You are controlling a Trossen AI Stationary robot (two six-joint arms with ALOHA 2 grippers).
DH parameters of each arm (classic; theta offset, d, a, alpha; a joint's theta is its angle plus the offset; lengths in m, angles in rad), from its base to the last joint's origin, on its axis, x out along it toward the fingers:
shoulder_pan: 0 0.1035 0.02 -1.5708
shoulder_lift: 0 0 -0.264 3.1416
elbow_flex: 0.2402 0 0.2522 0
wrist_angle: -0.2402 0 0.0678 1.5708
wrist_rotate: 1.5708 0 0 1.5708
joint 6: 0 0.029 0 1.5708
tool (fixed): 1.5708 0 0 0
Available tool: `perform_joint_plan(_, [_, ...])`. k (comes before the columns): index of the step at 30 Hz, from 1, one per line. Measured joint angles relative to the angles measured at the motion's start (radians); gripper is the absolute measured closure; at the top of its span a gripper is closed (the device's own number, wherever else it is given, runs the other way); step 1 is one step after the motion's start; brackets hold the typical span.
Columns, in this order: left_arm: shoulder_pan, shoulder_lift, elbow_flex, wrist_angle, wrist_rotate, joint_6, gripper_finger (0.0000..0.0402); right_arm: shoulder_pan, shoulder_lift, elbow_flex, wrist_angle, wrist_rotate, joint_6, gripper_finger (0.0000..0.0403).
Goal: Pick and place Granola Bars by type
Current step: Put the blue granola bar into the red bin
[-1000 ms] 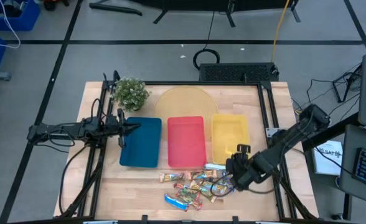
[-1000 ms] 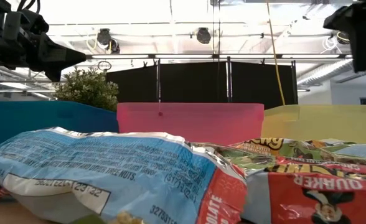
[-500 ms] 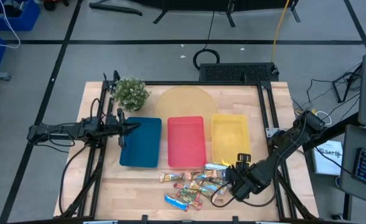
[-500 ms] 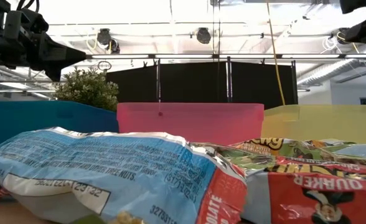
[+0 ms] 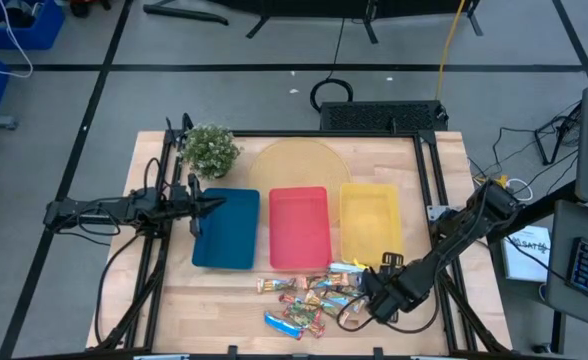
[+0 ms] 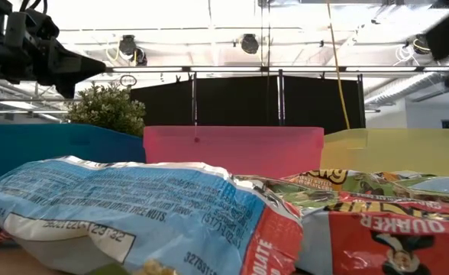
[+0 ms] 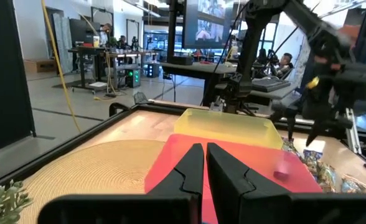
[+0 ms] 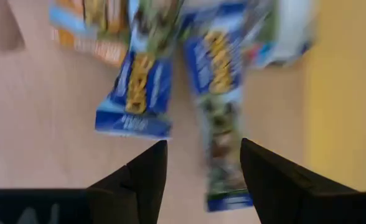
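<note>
Pale wooden worktop (image 5: 224, 290) carries a heap of shiny foil-wrapped granola bars (image 5: 309, 295) near its front edge, just in front of the red rectangular plastic tray (image 5: 299, 227). Right claw (image 5: 366, 293) hangs at the heap's right end, fingers apart and empty; left claw (image 5: 217, 204), fingers together, waits over the blue rectangular plastic tray (image 5: 226, 240)

A Granola Bar lay under the spread right gripper (image 8: 198, 165). Ahead of its fingers, Granola Bars (image 8: 215, 93) crowded the way; the yellow tray (image 8: 345, 93) walled one side.
</note>
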Motion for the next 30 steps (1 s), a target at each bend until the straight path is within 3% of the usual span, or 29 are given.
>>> perform_joint_plan(8, [0.0, 0.0, 0.0, 0.015, 0.0, 0.0, 0.0376, -0.001, -0.006, -0.15, 0.019, 0.004, 0.064, 0.0211])
perform_joint_plan(18, [0.0, 0.0, 0.0, 0.023, 0.0, 0.017, 0.0376, -0.001, -0.007, -0.165, 0.07, 0.0, 0.013, 0.0214])
perform_joint_plan(25, [0.0, 0.0, 0.0, 0.007, 0.001, 0.016, 0.0376, -0.003, -0.005, -0.164, 0.249, -0.072, -0.021, 0.0254])
perform_joint_plan(30, [0.0, 0.0, 0.0, 0.005, 0.001, 0.012, 0.0376, 0.001, -0.004, -0.159, 0.257, -0.077, -0.017, 0.0278])
